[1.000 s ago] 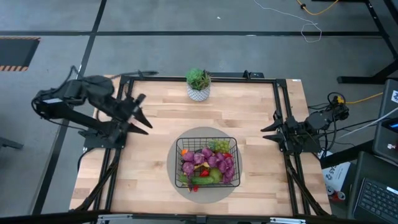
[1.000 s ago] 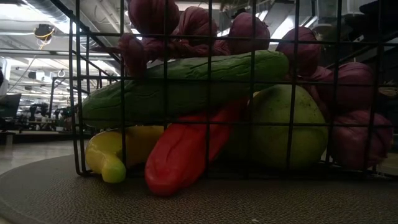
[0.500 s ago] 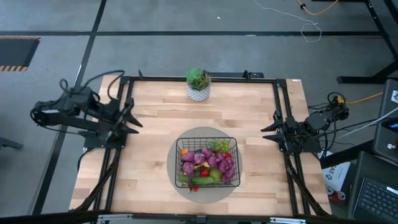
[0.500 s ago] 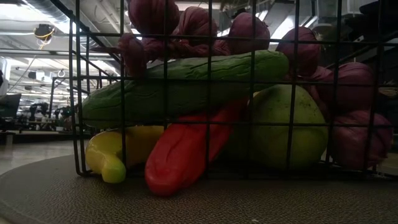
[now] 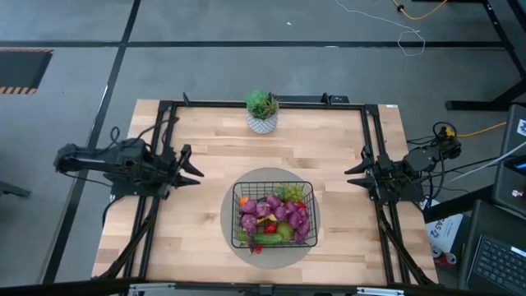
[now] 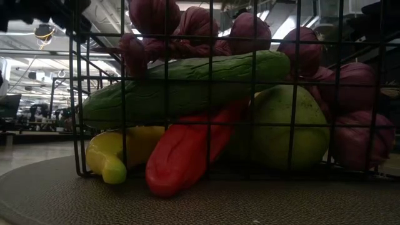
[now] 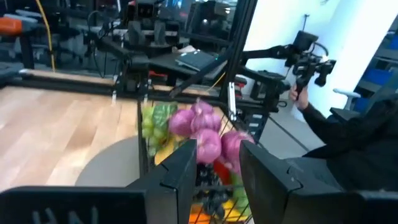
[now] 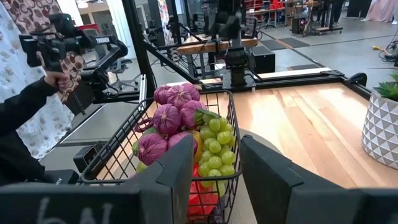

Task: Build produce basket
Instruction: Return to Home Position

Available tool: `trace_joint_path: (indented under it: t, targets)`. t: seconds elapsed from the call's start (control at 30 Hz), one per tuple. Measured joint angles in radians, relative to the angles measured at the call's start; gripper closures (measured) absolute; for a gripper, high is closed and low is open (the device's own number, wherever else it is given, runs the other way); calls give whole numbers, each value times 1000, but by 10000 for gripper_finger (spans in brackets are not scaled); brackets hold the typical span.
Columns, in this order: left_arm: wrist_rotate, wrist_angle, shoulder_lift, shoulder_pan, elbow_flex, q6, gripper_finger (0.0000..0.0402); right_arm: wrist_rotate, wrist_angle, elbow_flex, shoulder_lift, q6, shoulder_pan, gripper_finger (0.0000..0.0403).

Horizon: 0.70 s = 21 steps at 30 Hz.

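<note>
both the left gripper (image 5: 187,167) and right gripper (image 5: 355,175) are held parted and empty, clear of the square black wire basket (image 5: 235,205) between them, whose heaped purple onions (image 5: 279,212) could be spilled by a jolt.

My high camera looks straight down from far enough up to take in the whole surface (image 5: 329,156). The low one sits at surface level, right up against the basket (image 6: 77,94), facing the room behind. The left wrist camera looks rightward past the left claw (image 7: 217,152), and the right wrist camera looks leftward past the right claw (image 8: 216,149). All four views share the basket.
</note>
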Motion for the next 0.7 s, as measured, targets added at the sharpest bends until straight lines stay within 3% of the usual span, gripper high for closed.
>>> trace_joint_path:
  t: [0.4, 0.7]
  targets:
    - [-2, 23, -112, 0, -125, -31, 286, -1, -37, 0, 0, 28, 0, 270]
    - [-3, 51, -129, 0, -180, -68, 286, 76, -42, 0, 0, 26, 0, 270]
